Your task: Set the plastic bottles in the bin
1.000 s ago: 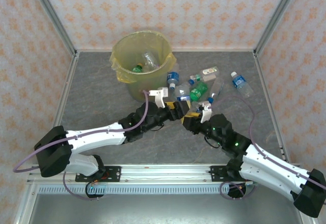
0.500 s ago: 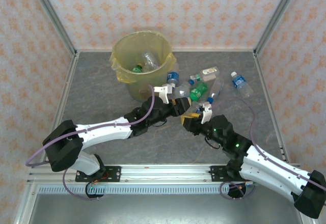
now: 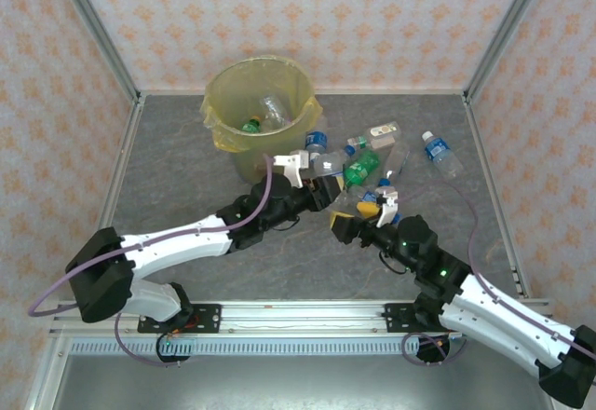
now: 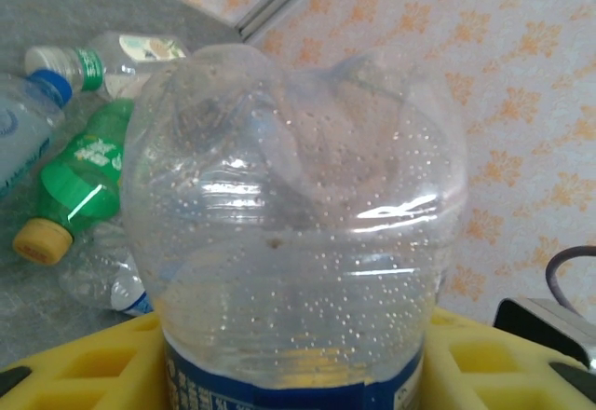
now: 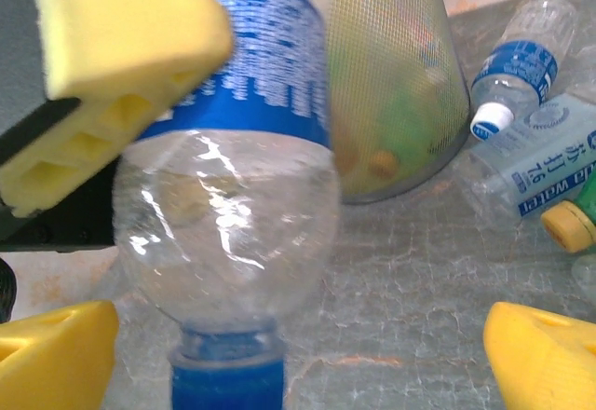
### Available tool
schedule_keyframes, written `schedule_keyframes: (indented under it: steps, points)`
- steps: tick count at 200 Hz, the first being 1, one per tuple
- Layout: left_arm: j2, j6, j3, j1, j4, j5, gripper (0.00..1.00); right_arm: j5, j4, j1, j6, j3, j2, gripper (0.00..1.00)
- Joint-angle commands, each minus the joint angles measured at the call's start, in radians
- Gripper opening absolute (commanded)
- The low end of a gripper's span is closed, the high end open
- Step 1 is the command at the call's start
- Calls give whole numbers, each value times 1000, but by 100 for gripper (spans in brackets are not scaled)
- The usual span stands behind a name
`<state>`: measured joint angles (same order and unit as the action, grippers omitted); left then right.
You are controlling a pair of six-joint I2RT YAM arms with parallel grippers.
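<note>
Across the enclosure, a grey marbled surface (image 3: 177, 158), boxed on three sides by peach patterned walls (image 3: 372, 19) set in metal posts (image 3: 98, 28). Wide bare stretches at the left edge and along the near rail (image 3: 298, 312); more bare ground far right, past the lone bottle (image 3: 440, 154) with white cap and blue label. Crowded only mid-surface, between the bin (image 3: 244, 157) and the right wall.

Toward the far left, the bin: round, translucent yellowish, lined with a yellow bag, upright, with two bottles (image 3: 272, 107) lying inside, one clear, one green. Just right of it, a loose heap of bottles (image 3: 372, 154) lying on their sides, among them a green bottle (image 3: 361, 166) with a yellow-orange cap and clear ones with blue labels.

Near the bin's front right, left gripper (image 3: 321, 191) closed on the held bottle (image 4: 298, 242): clear, beaded with droplets inside, base dented, blue label around the middle, blue cap (image 5: 228, 377) pointing down in the right wrist view. Beside the bin, not over it. Just beside it, right gripper (image 3: 357, 212) spread wide, yellow fingers (image 5: 540, 354) well apart on either side of the cap, clear of the bottle.
</note>
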<state>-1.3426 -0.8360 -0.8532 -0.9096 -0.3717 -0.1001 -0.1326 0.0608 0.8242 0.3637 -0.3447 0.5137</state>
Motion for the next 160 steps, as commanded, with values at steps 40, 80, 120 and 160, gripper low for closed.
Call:
schedule_keyframes:
  steps: [40,80,120,160]
  points:
    - [148,155,-183,34,240,129,53,24,-15,8,40,-12,-29,100]
    - [192,200,-302,157,386,165,54,2,-5,7,66,-14,-30,99]
    - [196,201,-367,317,446,163,55,9,-19,8,63,-62,-30,100]
    - [137,151,-436,470,458,148,54,22,-25,7,66,-103,-20,100]
